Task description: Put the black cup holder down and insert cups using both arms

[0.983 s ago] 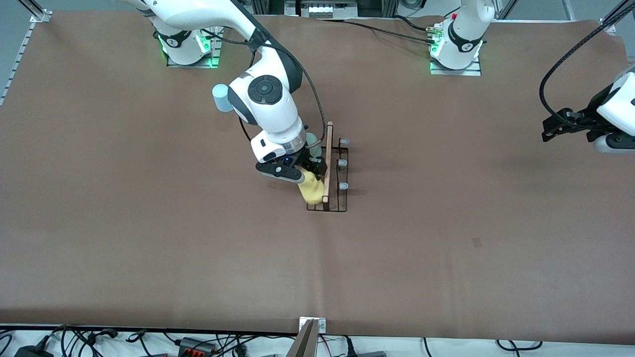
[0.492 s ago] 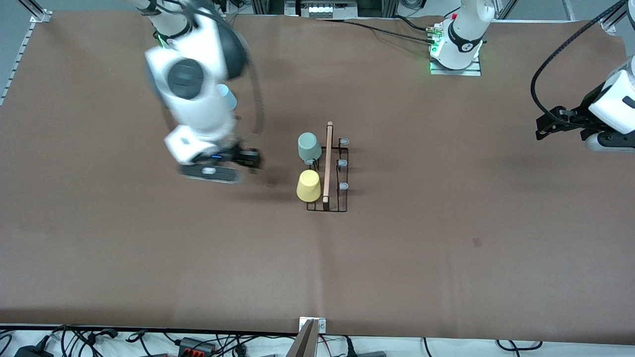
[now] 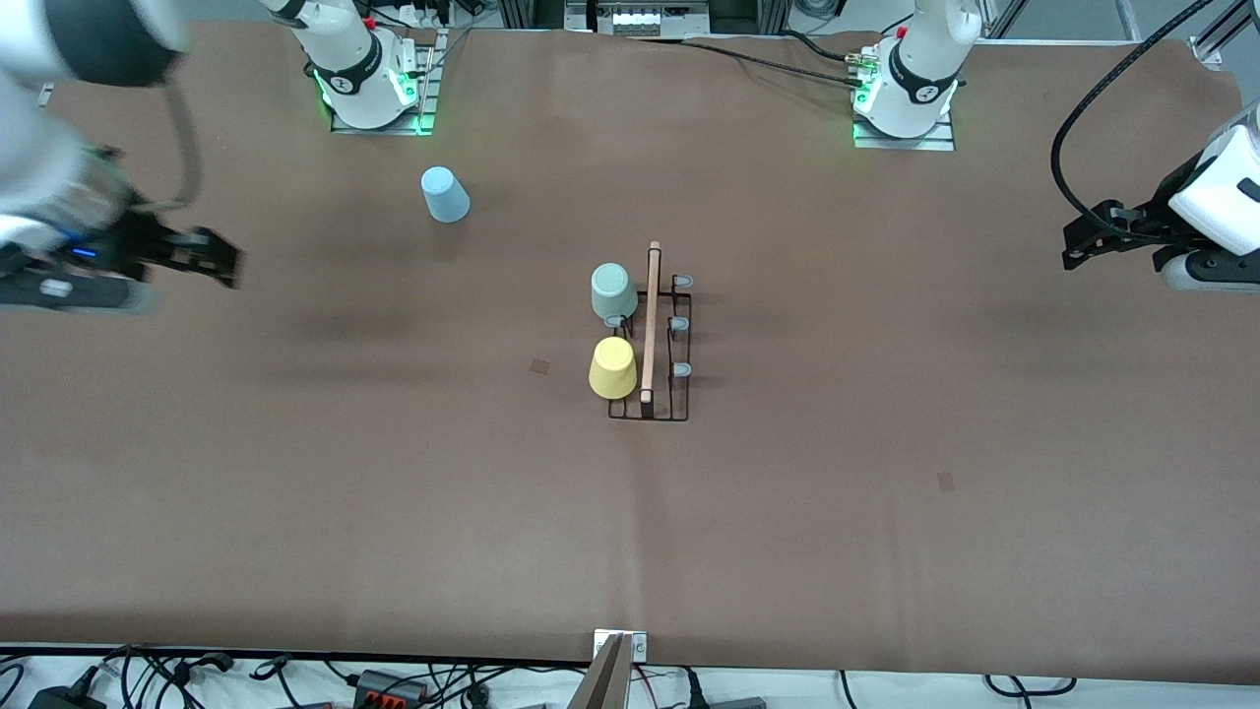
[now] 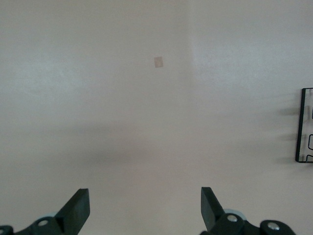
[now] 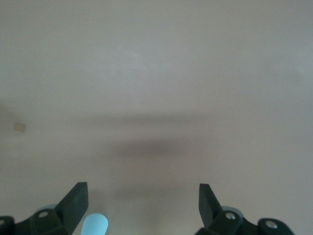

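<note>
- We see the black cup holder [image 3: 652,335] at the middle of the table [image 3: 886,512], with the pale green cup [image 3: 612,291] and the yellow cup [image 3: 612,368] upside down on its pegs, on the side toward the right arm's end.
- The light blue cup [image 3: 445,194] stands alone, farther from the front camera, near the right arm's base.
- The right gripper [image 3: 212,258] hangs over the right arm's end of the table, fingers wide apart, empty.
- The left gripper [image 3: 1083,251] waits over the left arm's end, also wide apart and empty.
- Nothing lies between the blue cup and the holder.

White arms [image 3: 345,49], black joints, black cables, green-lit bases [image 3: 901,123], black grippers [image 3: 212,258]
</note>
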`<state>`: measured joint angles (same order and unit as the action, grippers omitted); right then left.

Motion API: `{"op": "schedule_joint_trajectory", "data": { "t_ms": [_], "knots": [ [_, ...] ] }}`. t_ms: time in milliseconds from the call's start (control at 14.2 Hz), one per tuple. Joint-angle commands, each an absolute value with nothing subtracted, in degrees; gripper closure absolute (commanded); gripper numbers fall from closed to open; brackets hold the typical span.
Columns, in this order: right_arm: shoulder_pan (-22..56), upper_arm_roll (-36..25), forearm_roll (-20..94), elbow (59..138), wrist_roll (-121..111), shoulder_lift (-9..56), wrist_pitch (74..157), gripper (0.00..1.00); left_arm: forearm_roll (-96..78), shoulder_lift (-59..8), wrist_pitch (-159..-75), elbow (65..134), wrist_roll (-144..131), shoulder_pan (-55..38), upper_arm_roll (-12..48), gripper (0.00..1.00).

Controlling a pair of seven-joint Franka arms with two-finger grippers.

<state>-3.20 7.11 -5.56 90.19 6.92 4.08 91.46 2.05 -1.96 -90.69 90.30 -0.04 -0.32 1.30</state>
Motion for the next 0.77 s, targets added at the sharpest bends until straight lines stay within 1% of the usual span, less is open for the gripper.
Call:
{"op": "schedule_joint_trajectory", "data": {
  "t_ms": [0, 211, 281, 351, 562, 702],
  "knots": [
    [-3.9, 5.1, -2.0, 89.0, 6.2, 3.2, 88.9, 0.0, 0.3, -2.5, -89.2, 88.6, -0.2, -0.3, 1.6, 0.0],
    [-4.7, 4.5, -1.3, 83.9, 6.2, 6.6, 86.9, 0.0, -2.1, -2.5, -88.9, 88.5, -0.3, 0.2, 1.5, 0.0],
    [-4.2, 3.0, -1.2, 83.4, 6.2, 6.9, 86.8, 0.0, -2.1, -2.5, -88.8, 88.5, -0.1, 0.3, 1.5, 0.0],
    [-3.7, 1.0, -0.8, 83.4, 6.0, 6.8, 87.4, 0.0, -2.1, -2.5, -88.8, 88.5, -0.1, 0.4, 1.5, 0.0],
    [-3.2, 0.7, 1.6, 84.9, 5.1, 6.9, 86.0, 0.0, -1.8, -2.5, -88.8, 88.4, -0.3, 0.2, 1.5, 0.0],
    [-3.0, 0.7, 1.0, 85.3, 5.0, 6.5, 86.5, 0.0, -1.6, -2.4, -88.2, 88.3, -0.3, 0.0, 1.5, 0.0]
  ]
}}
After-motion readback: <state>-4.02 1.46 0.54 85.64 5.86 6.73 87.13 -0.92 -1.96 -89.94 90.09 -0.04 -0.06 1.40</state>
